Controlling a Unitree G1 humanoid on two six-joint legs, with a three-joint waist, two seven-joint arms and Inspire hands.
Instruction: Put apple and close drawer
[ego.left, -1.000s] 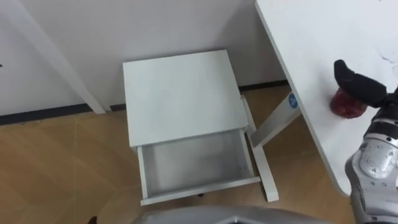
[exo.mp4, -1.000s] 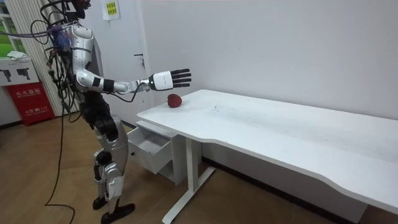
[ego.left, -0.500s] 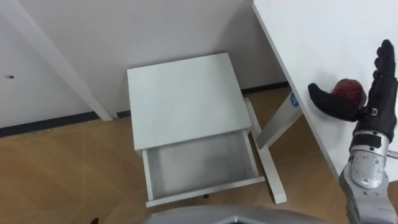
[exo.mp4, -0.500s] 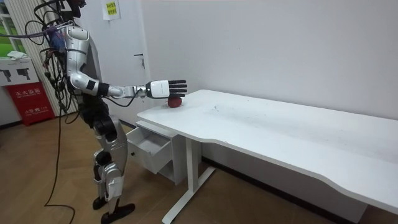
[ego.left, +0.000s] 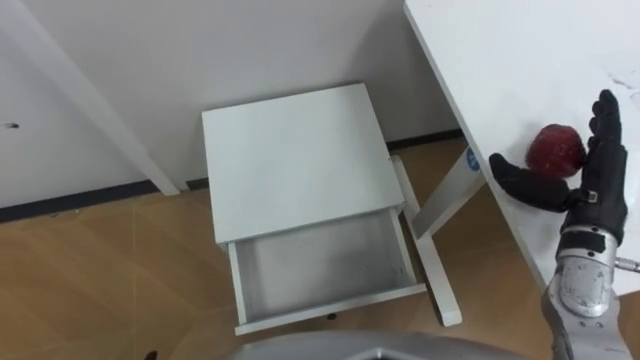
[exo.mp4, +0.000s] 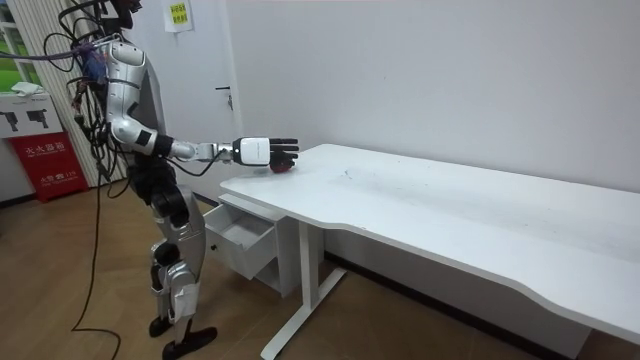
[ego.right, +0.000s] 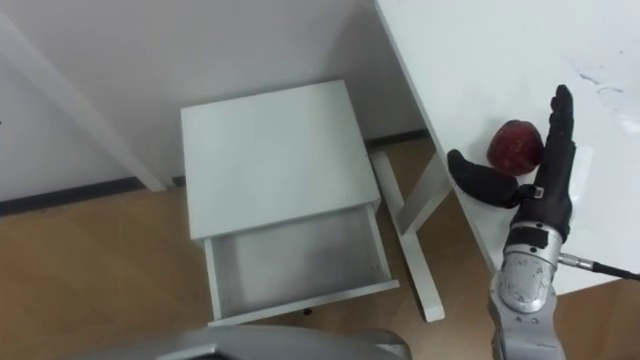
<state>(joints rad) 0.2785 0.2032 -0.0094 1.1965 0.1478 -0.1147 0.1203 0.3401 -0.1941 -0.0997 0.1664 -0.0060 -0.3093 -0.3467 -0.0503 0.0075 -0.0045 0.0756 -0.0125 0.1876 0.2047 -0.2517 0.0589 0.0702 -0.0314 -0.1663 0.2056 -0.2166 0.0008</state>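
A dark red apple (ego.left: 556, 150) lies on the white table (ego.left: 500, 60) close to its near left corner. My right hand (ego.left: 588, 192) hovers a little above the table beside it, open. Its straight fingers stand to the apple's right and its thumb stretches across in front, so the apple sits in the gap between them. In the room view the right hand (exo.mp4: 262, 151) hides most of the apple (exo.mp4: 285, 167). Below and to the left, the small white cabinet (ego.left: 295, 160) has its drawer (ego.left: 320, 268) pulled open, with nothing inside.
I stand at the table's end, beside the cabinet. The table's white leg and foot (ego.left: 440, 210) stand just right of the drawer. A slanting white beam (ego.left: 90, 100) crosses the wall at left. Wooden floor (ego.left: 110, 270) surrounds the cabinet.
My right hand has come down from above the apple closer to the table, and its thumb and fingers now flank the apple. The apple and drawer have not moved.
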